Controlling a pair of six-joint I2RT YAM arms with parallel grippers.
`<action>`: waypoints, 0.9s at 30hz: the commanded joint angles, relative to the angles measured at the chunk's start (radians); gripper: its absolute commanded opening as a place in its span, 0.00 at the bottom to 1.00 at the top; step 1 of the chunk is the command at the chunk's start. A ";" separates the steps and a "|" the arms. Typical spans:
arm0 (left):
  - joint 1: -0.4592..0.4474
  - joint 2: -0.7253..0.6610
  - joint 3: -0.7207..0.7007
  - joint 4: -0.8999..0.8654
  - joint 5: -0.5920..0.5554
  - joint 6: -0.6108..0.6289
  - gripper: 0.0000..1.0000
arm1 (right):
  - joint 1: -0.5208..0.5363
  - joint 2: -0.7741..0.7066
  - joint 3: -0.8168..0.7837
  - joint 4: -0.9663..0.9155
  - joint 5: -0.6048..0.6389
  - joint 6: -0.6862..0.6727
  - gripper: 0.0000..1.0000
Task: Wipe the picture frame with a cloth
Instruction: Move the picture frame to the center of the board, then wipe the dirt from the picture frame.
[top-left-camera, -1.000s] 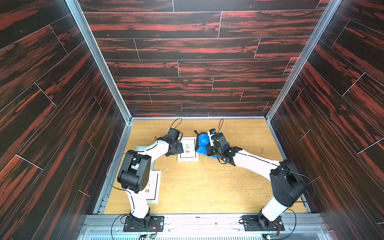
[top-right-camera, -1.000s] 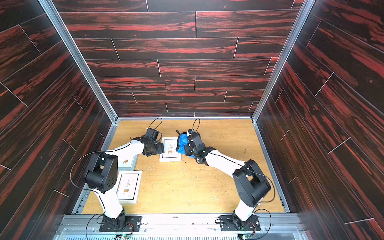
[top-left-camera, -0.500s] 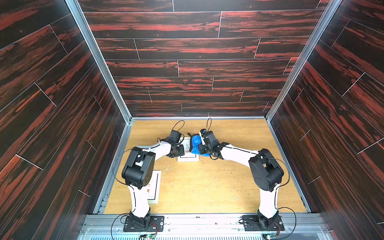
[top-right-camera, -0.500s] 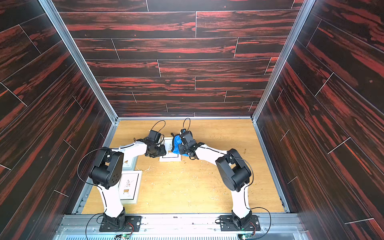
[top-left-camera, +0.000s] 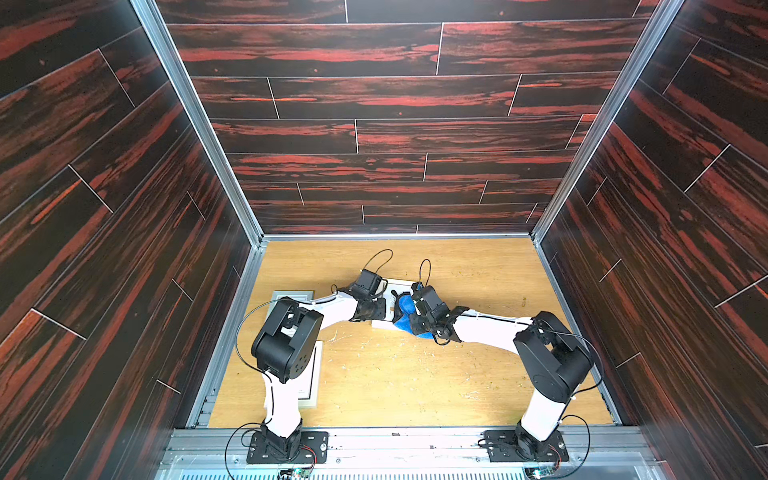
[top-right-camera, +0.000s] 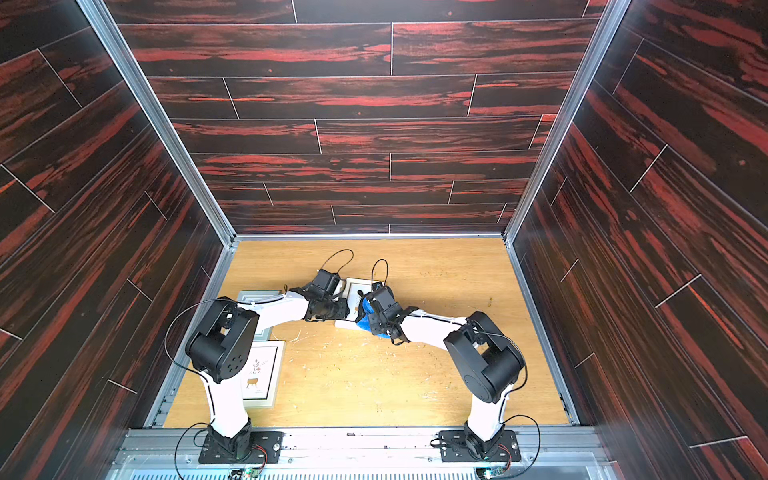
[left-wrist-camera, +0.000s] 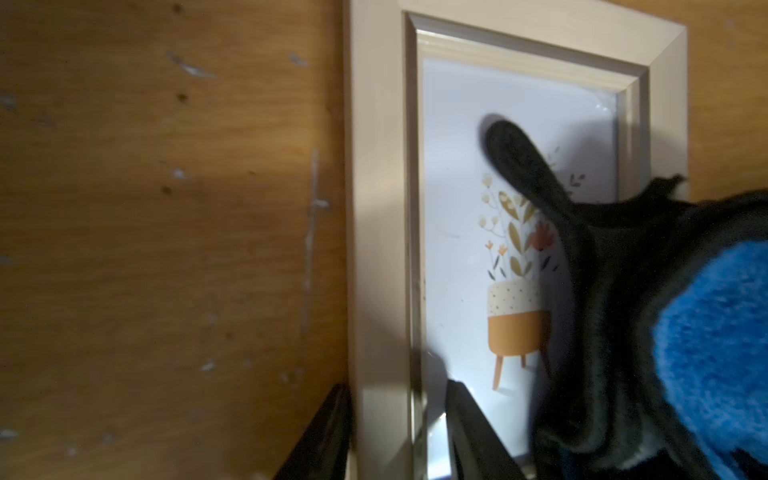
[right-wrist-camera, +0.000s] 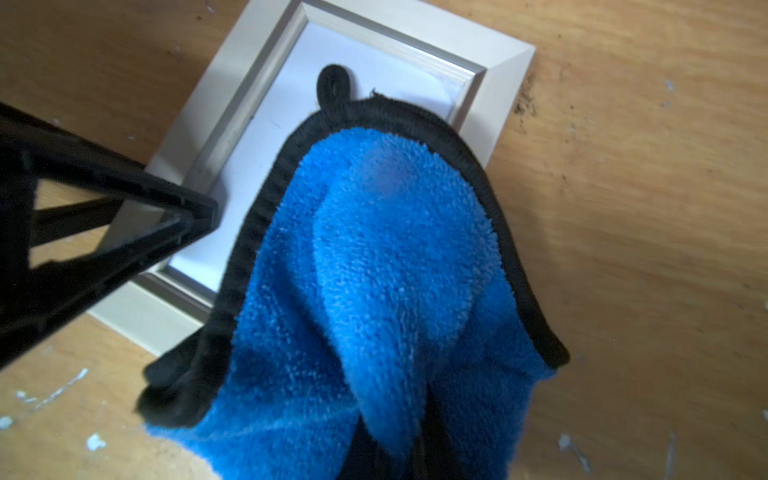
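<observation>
On the wooden surface (top-left-camera: 374, 374), past a spare framed print (top-right-camera: 259, 374) by the left arm's base, the right end effector (right-wrist-camera: 392, 449) pinches the blue cloth (right-wrist-camera: 374, 249), which drapes onto the picture frame (left-wrist-camera: 382, 208), while the left end effector (left-wrist-camera: 397, 399) narrowly straddles the frame's side rail, though I cannot tell whether it is clamped.

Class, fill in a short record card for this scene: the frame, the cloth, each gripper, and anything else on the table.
Frame: flat on the table, plant print facing up.
Cloth: blue, black-edged, draped over part of the frame.
Right gripper: shut on the cloth.
Left gripper: jaws either side of the frame's rail; grip unclear.
Spare frames: two, flat on the left arm's side.
</observation>
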 joint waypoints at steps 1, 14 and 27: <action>-0.032 0.003 -0.063 -0.054 0.042 0.020 0.40 | 0.009 -0.006 0.012 -0.023 0.028 0.019 0.00; -0.051 -0.023 -0.121 -0.030 0.039 0.025 0.37 | -0.033 0.256 0.343 -0.140 0.221 -0.007 0.00; -0.053 -0.015 -0.137 0.010 0.076 0.025 0.37 | 0.025 0.041 0.069 -0.129 0.105 0.057 0.00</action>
